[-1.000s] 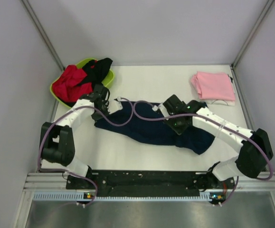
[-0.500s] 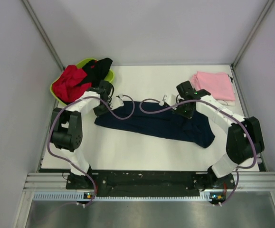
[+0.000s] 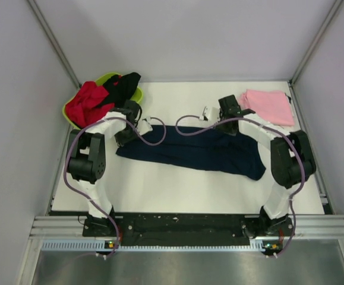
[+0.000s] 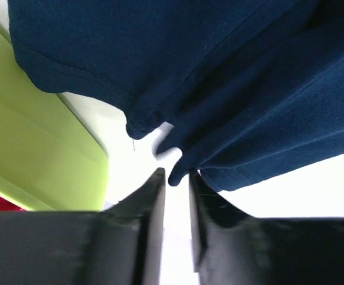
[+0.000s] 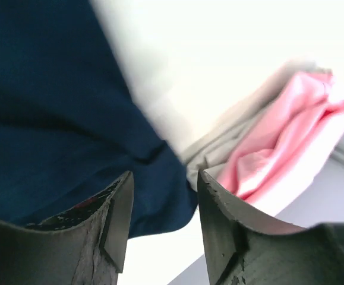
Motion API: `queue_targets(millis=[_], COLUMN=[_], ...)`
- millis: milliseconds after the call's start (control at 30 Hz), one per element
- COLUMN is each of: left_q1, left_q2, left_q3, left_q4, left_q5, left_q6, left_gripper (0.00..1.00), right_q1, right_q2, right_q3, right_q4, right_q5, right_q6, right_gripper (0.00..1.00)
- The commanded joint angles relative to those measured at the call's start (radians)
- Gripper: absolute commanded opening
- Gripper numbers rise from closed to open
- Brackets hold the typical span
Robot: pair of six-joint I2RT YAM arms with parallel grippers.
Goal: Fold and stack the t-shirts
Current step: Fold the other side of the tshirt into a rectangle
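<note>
A dark navy t-shirt lies spread in a long band across the middle of the table. My left gripper sits at its front left corner. In the left wrist view the left gripper is open by a narrow gap, and a nub of the navy t-shirt hem rests loosely at its tips. My right gripper is at the shirt's back right edge. Seen from the right wrist, the right gripper is open above the navy t-shirt, holding nothing. A folded light pink t-shirt lies at the back right.
A lime green basin at the back left holds a red t-shirt and a black t-shirt. Its wall is close to my left gripper. The pink t-shirt rests on a pale cloth layer. Grey walls enclose the table.
The right arm swung toward the back of the table, drawing the navy shirt out flatter and wider. Both grippers have opened and let go of the cloth.
</note>
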Motion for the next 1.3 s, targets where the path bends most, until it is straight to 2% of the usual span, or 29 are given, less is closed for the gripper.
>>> queue_targets(millis=[0, 33, 100, 200, 300, 333, 400, 533, 567, 667, 833, 933, 1067, 1200, 1267], left_q1=[0.006, 0.006, 0.006, 0.001, -0.028, -0.048, -0.112, -0.304, -0.354, -0.489, -0.603, -0.632, -0.666, -0.688, -0.695], left_q2=[0.009, 0.007, -0.005, -0.054, -0.118, -0.132, -0.164, -0.163, -0.151, -0.089, 0.113, 0.197, 0.288, 0.356, 0.386], left_q3=[0.014, 0.018, 0.038, 0.072, 0.13, 0.153, 0.188, 0.248, 0.262, 0.302, 0.471, 0.529, 0.546, 0.57, 0.583], left_q4=[0.018, 0.025, 0.027, 0.007, -0.03, -0.031, -0.024, 0.074, 0.109, 0.237, 0.334, 0.372, 0.398, 0.423, 0.472], left_q5=[-0.011, -0.019, -0.022, 0.04, 0.128, 0.16, 0.223, 0.422, 0.467, 0.545, 0.562, 0.59, 0.59, 0.562, 0.492], left_q6=[-0.035, -0.043, -0.058, -0.075, -0.089, -0.086, -0.066, -0.049, -0.061, -0.087, -0.15, -0.146, -0.11, -0.101, -0.141], left_gripper=[0.33, 0.35, 0.37, 0.48, 0.51, 0.51, 0.52, 0.48, 0.46, 0.46, 0.48, 0.5, 0.55, 0.57, 0.57], right_q1=[-0.054, -0.071, -0.1, -0.169, -0.27, -0.3, -0.323, -0.37, -0.374, -0.407, -0.41, -0.427, -0.45, -0.458, -0.46], right_q2=[0.096, 0.093, 0.036, -0.096, -0.264, -0.298, -0.317, -0.241, -0.219, -0.165, -0.115, -0.088, -0.059, -0.058, -0.065], right_q3=[0.172, 0.205, 0.231, 0.17, 0.035, -0.015, -0.074, -0.111, -0.114, -0.116, -0.134, -0.163, -0.18, -0.188, -0.197], right_q4=[0.157, 0.119, 0.021, -0.067, -0.056, -0.038, -0.027, -0.012, -0.002, 0.014, 0.044, 0.088, 0.128, 0.14, 0.149], right_q5=[0.222, 0.224, 0.128, -0.095, -0.384, -0.461, -0.516, -0.603, -0.629, -0.6, -0.565, -0.595, -0.619, -0.611, -0.605], right_q6=[0.216, 0.303, 0.474, 0.75, 0.989, 1.022, 1.05, 1.094, 1.115, 1.122, 1.134, 1.152, 1.172, 1.171, 1.166], right_gripper=[0.47, 0.47, 0.47, 0.47, 0.48, 0.49, 0.51, 0.53, 0.56, 0.57, 0.53, 0.47, 0.3, 0.05, 0.02])
